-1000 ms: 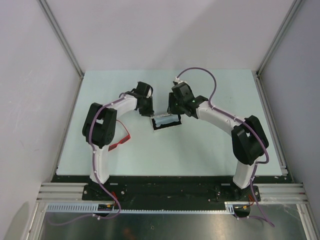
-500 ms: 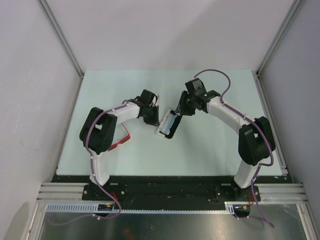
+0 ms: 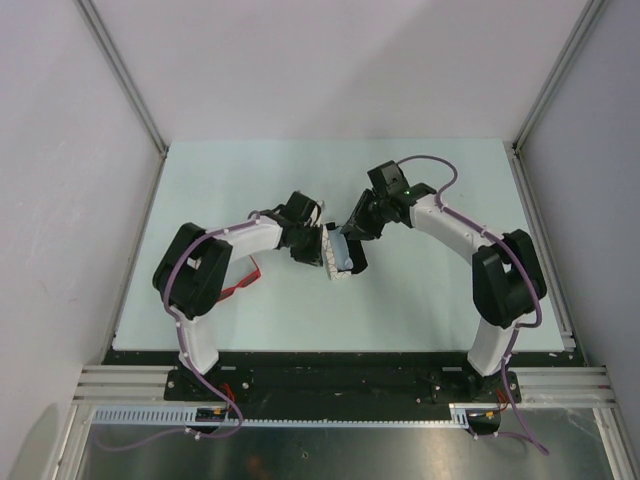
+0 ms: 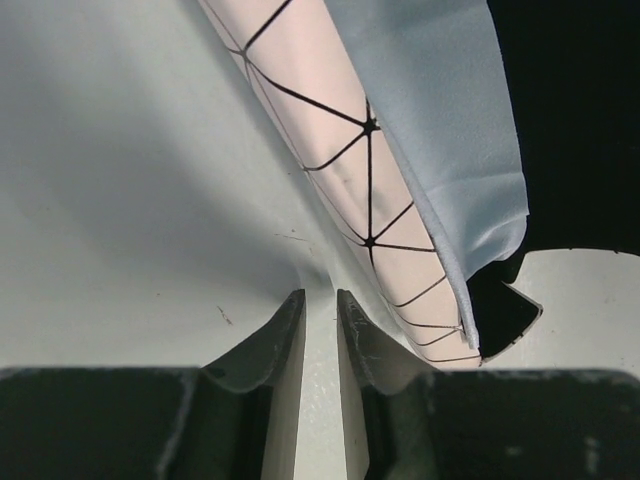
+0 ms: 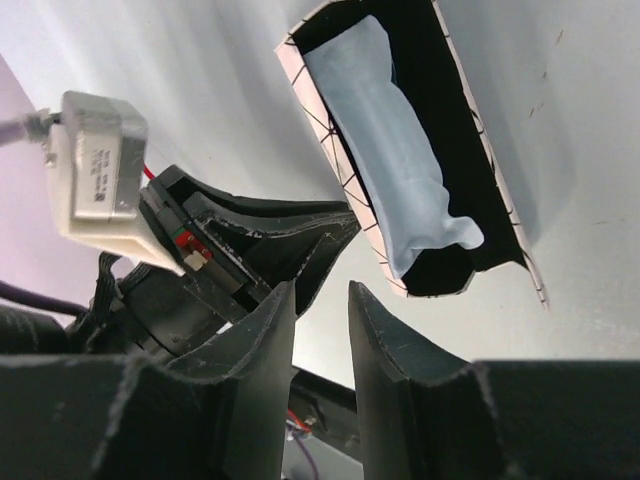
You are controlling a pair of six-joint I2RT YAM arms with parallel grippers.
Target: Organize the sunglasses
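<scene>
The red sunglasses (image 3: 243,279) lie on the table at the left, partly hidden under my left arm and out of both wrist views. The white line-patterned case (image 3: 345,268) lies open at the centre with the light-blue cloth (image 3: 341,250) in its black inside. My left gripper (image 3: 322,243) presses against the case's left side; its fingers (image 4: 285,330) stand a narrow gap apart with only table between them, the case wall (image 4: 330,150) and cloth (image 4: 440,130) just to their right. My right gripper (image 3: 351,228) hovers at the case's far end, narrowly open and holding nothing (image 5: 322,292); case (image 5: 345,195) and cloth (image 5: 400,150) lie beyond it.
Pale green table (image 3: 430,290) with grey walls on three sides and metal rails at the near edge (image 3: 340,385). The left gripper's black finger (image 5: 300,245) and white camera block (image 5: 95,170) sit close to my right fingers.
The case has swung from lying crosswise to lengthwise and shifted slightly toward the near right. The left gripper followed it rightward; the right gripper shifted slightly at the same height.
</scene>
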